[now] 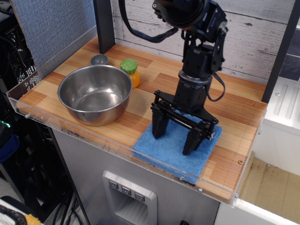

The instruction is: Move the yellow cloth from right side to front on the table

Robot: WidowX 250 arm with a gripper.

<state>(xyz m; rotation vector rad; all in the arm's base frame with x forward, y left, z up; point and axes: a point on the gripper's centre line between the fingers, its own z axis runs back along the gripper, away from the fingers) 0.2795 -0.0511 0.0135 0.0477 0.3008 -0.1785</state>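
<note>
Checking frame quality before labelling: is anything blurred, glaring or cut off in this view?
In observation.image, the gripper and blue cloth are sharp; soft reflections show inside the steel bowl; the acrylic rim partly veils the cloth's front edge; the arm's top is cropped.

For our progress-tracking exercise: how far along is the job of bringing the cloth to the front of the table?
Done: the blue cloth lies at the table's front edge, against the clear rim. In hand: the gripper stands on it, fingers spread wide, pressing down. Left: lifting the gripper clear.
</note>
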